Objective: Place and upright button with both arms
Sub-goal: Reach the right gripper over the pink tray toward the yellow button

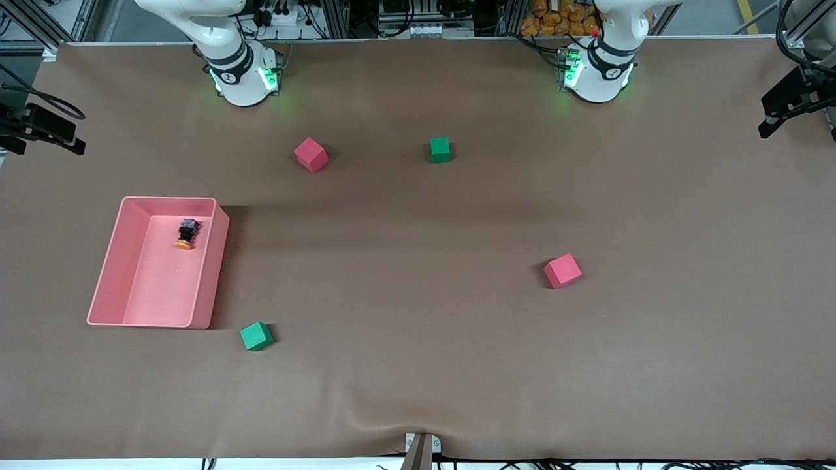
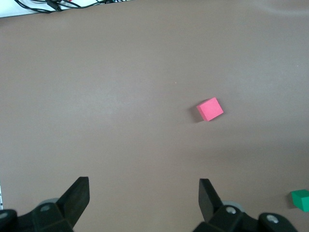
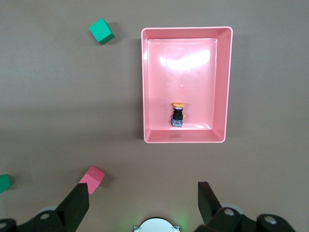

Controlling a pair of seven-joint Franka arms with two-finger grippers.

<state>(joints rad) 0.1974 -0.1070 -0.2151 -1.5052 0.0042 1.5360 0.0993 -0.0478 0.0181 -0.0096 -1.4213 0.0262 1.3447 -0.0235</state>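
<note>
Judging progress: nothing is done yet; picking, placing and uprighting all remain.
Button (image 1: 187, 233): lies on its side, untouched.
Pink tray (image 1: 110, 260): at the right arm's end of the table, holds only the button.
Left gripper (image 2: 144, 197): fingers spread, empty, high over bare table.
Right gripper (image 3: 143, 202): fingers spread, empty, high over the pink tray.

The front view looks down from high across the counter (image 1: 418, 365), facing both bases. The right wrist view hangs high above the pink tray (image 3: 145, 87), which the front view shares. The left wrist view, also high, shares a pink cube (image 2: 210, 109) with it.
</note>
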